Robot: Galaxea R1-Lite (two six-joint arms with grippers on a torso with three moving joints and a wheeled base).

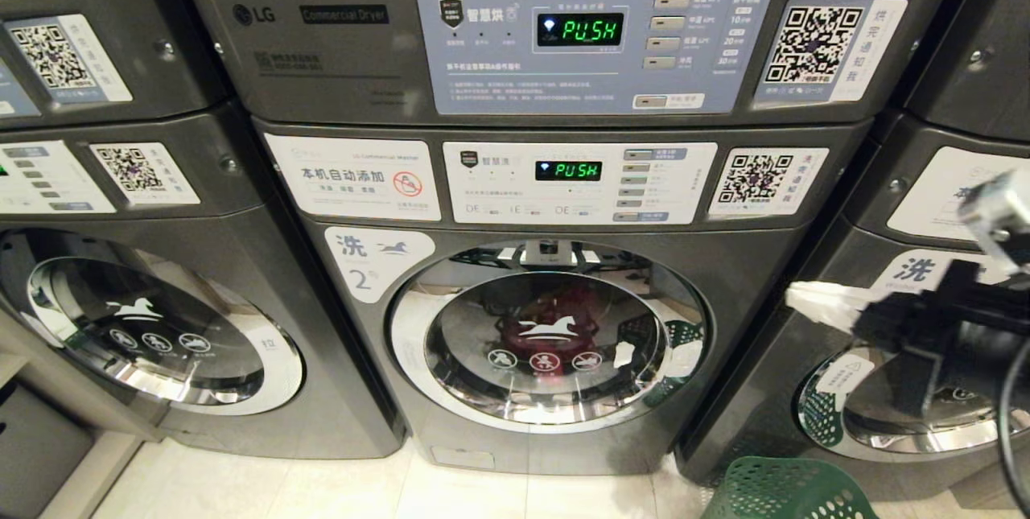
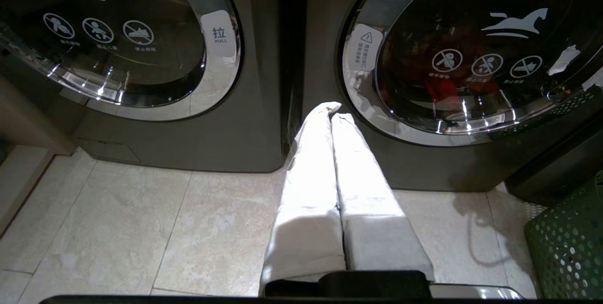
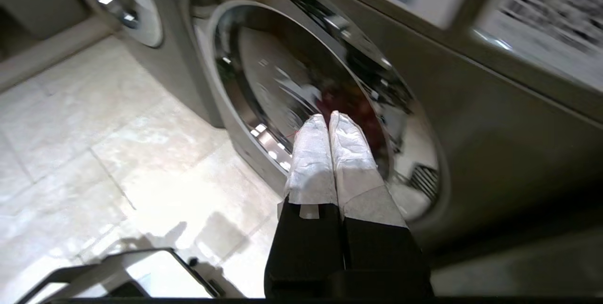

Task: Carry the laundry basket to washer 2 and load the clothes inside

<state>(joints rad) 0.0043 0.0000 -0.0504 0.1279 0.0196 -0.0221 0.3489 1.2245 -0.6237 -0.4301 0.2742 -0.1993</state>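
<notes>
Three washers show in the head view; washer 2 (image 1: 547,334) is the middle one, door shut, red clothes (image 1: 547,326) behind the glass. One laundry basket (image 1: 788,491) sits on the floor below the right gripper (image 1: 805,298), whose fingers are pressed together, empty. The left gripper (image 2: 332,110), fingers closed too, hangs beside the door.

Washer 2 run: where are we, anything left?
Looks nearly done: washer 2 has its door shut with the red garment behind the glass, and the laundry basket sits on the floor beside it. Right gripper is shut, empty, near the door; left gripper hangs low, shut.
</notes>
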